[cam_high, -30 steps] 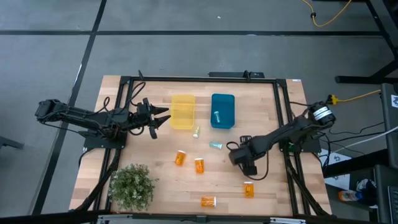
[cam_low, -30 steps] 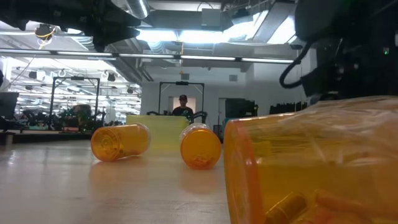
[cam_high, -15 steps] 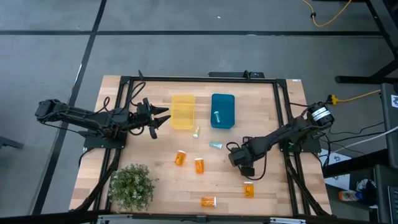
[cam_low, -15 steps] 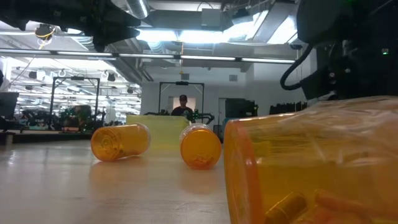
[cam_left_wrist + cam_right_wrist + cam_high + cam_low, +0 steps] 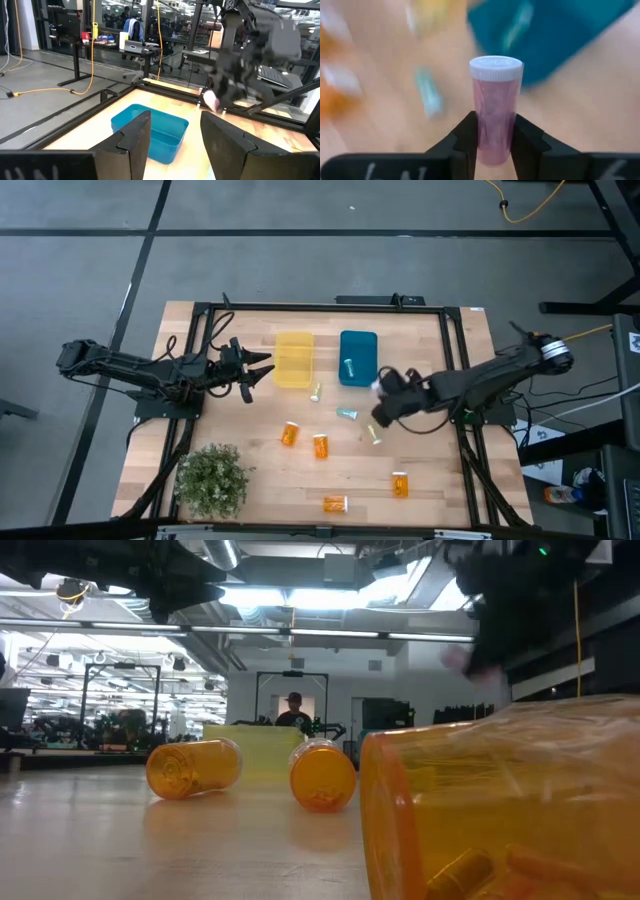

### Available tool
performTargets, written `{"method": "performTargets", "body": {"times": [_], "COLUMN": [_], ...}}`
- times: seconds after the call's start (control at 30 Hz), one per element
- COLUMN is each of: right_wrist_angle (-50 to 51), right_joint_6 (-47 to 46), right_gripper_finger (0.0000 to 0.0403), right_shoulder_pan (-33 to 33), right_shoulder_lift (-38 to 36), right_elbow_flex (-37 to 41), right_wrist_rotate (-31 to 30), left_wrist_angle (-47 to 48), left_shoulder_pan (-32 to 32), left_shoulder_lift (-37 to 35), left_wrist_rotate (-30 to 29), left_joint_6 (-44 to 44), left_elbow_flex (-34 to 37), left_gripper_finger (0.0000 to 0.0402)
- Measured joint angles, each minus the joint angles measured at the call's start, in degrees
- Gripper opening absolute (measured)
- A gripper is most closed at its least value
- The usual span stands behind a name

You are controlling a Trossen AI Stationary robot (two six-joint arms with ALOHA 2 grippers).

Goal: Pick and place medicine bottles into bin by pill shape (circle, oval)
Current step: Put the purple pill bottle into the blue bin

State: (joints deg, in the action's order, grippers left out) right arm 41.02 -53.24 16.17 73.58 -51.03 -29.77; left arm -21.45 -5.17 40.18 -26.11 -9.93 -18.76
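Observation:
My right gripper (image 5: 383, 390) hangs above the table just in front of the blue bin (image 5: 358, 358), shut on a clear pinkish bottle (image 5: 495, 110) with a white cap (image 5: 496, 67). It also shows in the left wrist view (image 5: 212, 100). Several orange bottles (image 5: 320, 445) and pale clear bottles (image 5: 347, 413) lie on their sides on the table. One clear bottle (image 5: 349, 366) lies in the blue bin. The yellow bin (image 5: 294, 359) stands left of the blue one. My left gripper (image 5: 262, 370) waits open left of the yellow bin. My right gripper pinches the pinkish bottle between its two fingers (image 5: 467, 135), on the sides of its lower body (image 5: 492, 127). The bottle points out along the fingers, cap end away from them. The gripper slants down from the table's right side. The bottle hangs clear of the table.
A potted plant (image 5: 212, 478) stands at the near left. One pale bottle (image 5: 374, 434) lies just near-side of my right gripper. An orange bottle (image 5: 500, 810) lies right in front of the low camera. A black frame (image 5: 455, 360) borders the tabletop.
My right gripper has risen from the table with the pinkish bottle and gone toward the far edge, to the blue bin, rolling its wrist as it went. The bottle is lifted clear. A pale bottle shows on the table where the gripper stood.

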Motion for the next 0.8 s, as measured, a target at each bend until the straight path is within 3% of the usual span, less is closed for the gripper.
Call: {"method": "performTargets", "body": {"times": [0.17, 0.27, 0.37, 0.6, 0.7, 0.8], "right_wrist_angle": [-14.57, -24.41, -28.91, -25.9, -25.87, -25.82], "right_joint_6": [10.11, 20.94, 24.54, 17.59, 18.59, 18.89], "right_gripper_finger": [0.0088, 0.0088, 0.0088, 0.009, 0.0095, 0.01], "right_shoulder_pan": [-2.39, -5.45, -10.08, -22.09, -24.58, -25.54], "right_shoulder_lift": [-3.47, -2.84, -1.37, 2.26, 4.57, 7.0], "right_elbow_flex": [-0.04, -0.06, -0.15, -0.13, -0.13, -0.11], "right_wrist_rotate": [-11.52, -11.92, -7.74, 9.3, 15.04, 17.01], "left_wrist_angle": [0.0, 0.0, -0.02, -0.08, -0.07, -0.07], "left_shoulder_pan": [0.01, 0.0, 0.02, 0.01, 0.0, 0.0], "left_shoulder_lift": [0.0, -0.02, -0.02, -0.01, -0.01, 0.0], "left_wrist_rotate": [-0.03, -0.14, -0.46, -0.48, -0.47, -0.46], "left_joint_6": [0.0, 0.0, 0.0, 0.0, -0.02, -0.02], "left_elbow_flex": [0.0, 0.0, 0.0, 0.0, 0.0, 0.0], "left_gripper_finger": [0.0165, 0.0165, 0.0165, 0.0165, 0.0165, 0.0165]}}
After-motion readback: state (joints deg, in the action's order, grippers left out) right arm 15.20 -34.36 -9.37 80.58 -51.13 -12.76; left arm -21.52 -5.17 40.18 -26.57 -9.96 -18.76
